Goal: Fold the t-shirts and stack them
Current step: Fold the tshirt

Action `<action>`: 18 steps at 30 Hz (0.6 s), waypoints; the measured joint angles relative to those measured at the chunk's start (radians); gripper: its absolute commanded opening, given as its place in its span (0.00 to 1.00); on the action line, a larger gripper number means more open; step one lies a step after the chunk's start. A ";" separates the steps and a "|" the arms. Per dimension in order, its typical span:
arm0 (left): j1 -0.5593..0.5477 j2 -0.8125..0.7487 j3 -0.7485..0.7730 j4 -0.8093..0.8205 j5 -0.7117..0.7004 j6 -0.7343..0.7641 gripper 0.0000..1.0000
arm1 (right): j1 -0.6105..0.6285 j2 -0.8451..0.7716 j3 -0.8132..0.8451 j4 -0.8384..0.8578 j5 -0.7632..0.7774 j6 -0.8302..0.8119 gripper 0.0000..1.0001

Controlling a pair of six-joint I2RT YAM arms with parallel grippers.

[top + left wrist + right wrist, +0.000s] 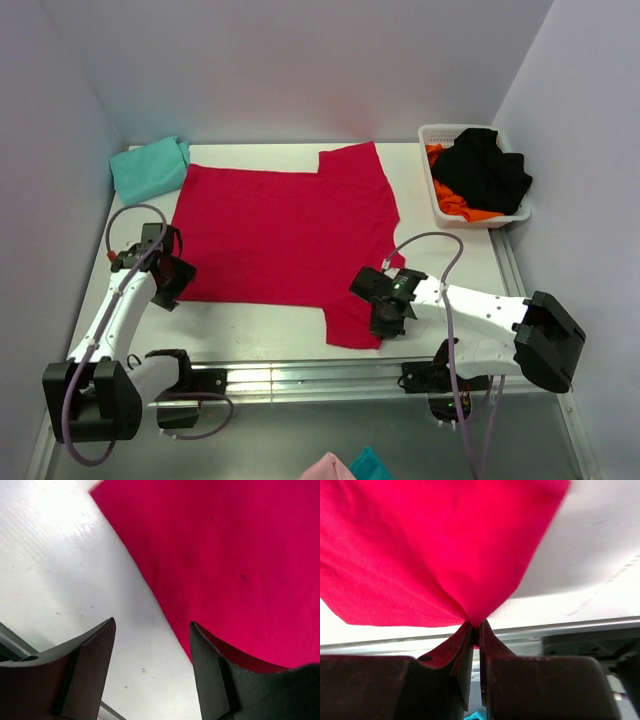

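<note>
Firmly, the right fingers (pixel 545 690) pinched the near sleeve of the red t-shirt (pixel 280 235) — spread flat on the desk (pixel 260 318) — while the left fingers (pixel 85 675) stood open astride its near edge.

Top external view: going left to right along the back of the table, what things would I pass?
Folded teal cloth t-shirt → large crimson-red cloth t-shirt, spread out → white plastic basket holding black clothing and orange clothing.

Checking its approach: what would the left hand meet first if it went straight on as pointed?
The left hand would likely straddle the red t-shirt edge: one finger on cloth, one on bare table; depth unclear.
</note>
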 measured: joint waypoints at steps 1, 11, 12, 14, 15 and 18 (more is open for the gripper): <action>0.027 0.000 -0.010 0.002 0.018 -0.002 0.67 | -0.012 -0.005 0.000 -0.009 0.006 -0.004 0.12; 0.249 0.032 -0.097 0.097 0.130 0.005 0.56 | -0.241 -0.051 0.016 -0.064 0.034 -0.110 0.08; 0.250 0.035 -0.113 0.110 0.138 0.003 0.56 | -0.255 -0.044 0.024 -0.063 0.034 -0.123 0.08; 0.234 0.039 -0.137 0.109 0.139 -0.007 0.57 | -0.283 -0.025 0.044 -0.061 0.033 -0.153 0.08; 0.218 0.038 -0.141 0.102 0.136 -0.015 0.57 | -0.293 -0.013 0.055 -0.059 0.033 -0.170 0.08; 0.166 0.023 -0.141 0.087 0.111 -0.048 0.56 | -0.312 0.016 0.067 -0.043 0.029 -0.211 0.07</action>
